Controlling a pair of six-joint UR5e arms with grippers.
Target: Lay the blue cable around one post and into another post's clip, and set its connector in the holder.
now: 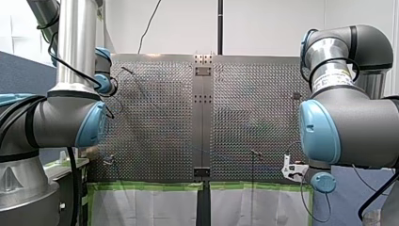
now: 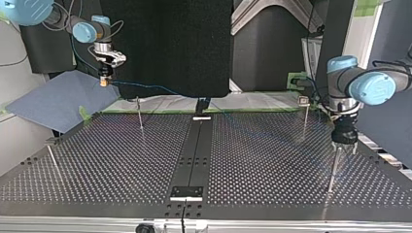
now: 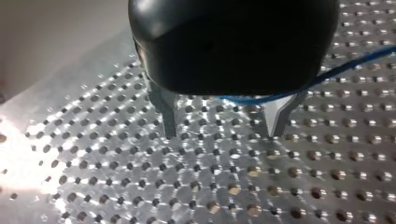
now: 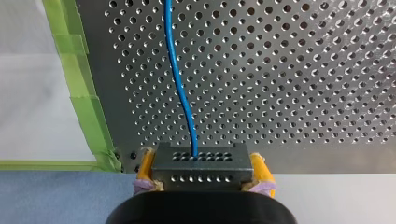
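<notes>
My right gripper (image 4: pixel 201 170) pinches the connector (image 4: pixel 200 161) in yellow pads, just past the worktop (image 4: pixel 303 70) edge. The blue cable (image 4: pixel 180 88) runs out over the holes. My left gripper (image 3: pixel 224 128) is wide, the cable crossing by its fingers, unclamped. Routing looks unstarted. Next: swing the cable round a post (image 2: pixel 140 116).

two arms work at one perforated table (image 2: pixel 272 160): my left arm (image 2: pixel 369 87) and my right arm (image 2: pixel 87 30). each carries one gripper, so two: my left gripper (image 3: pixel 223 133) and my right gripper (image 4: pixel 201 158). each shows two fingers. there is one blue cable (image 4: pixel 180 88), one connector (image 4: pixel 201 173), four thin posts (image 2: pixel 140 114), two in each half of the table, one dark middle strip (image 2: pixel 194 155) and one blue cloth (image 2: pixel 53 102).
</notes>
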